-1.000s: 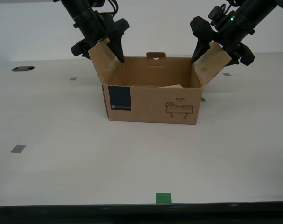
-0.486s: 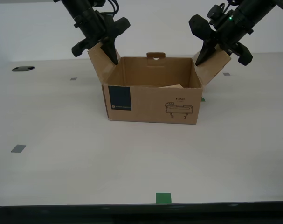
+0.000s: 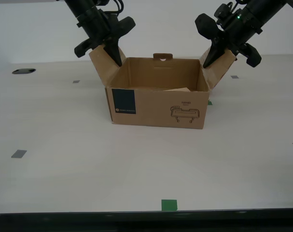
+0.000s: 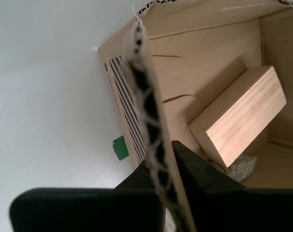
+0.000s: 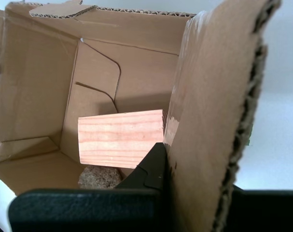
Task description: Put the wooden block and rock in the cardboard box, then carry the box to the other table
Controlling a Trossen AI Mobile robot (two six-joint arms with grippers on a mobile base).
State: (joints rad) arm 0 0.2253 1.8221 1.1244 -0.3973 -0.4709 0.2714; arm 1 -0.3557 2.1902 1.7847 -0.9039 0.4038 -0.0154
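Note:
The cardboard box [image 3: 156,106] stands open on a smooth pale table [image 3: 88,169]. Inside it lie the wooden block [image 5: 119,137] [image 4: 238,116] and, beside it, the rock [image 5: 98,176] [image 4: 240,166]. Only the block's top edge [image 3: 177,90] shows in the exterior view. My first gripper [image 3: 115,54] [image 5: 194,169] is shut on the side flap at the exterior view's left. My second gripper [image 3: 215,54] [image 4: 160,164] is shut on the side flap at the exterior view's right. Both flaps slant up and outward. The other table is out of view.
Grey tape squares [image 3: 19,153] [image 3: 76,81] dot the table. A green tape square [image 3: 169,205] sits by the front edge and another [image 3: 209,102] beside the box. A dark round hole [image 3: 23,71] lies at the exterior view's far left.
Both grippers are at about the same height, and the flaps slant much as before. The box stands in the same place.

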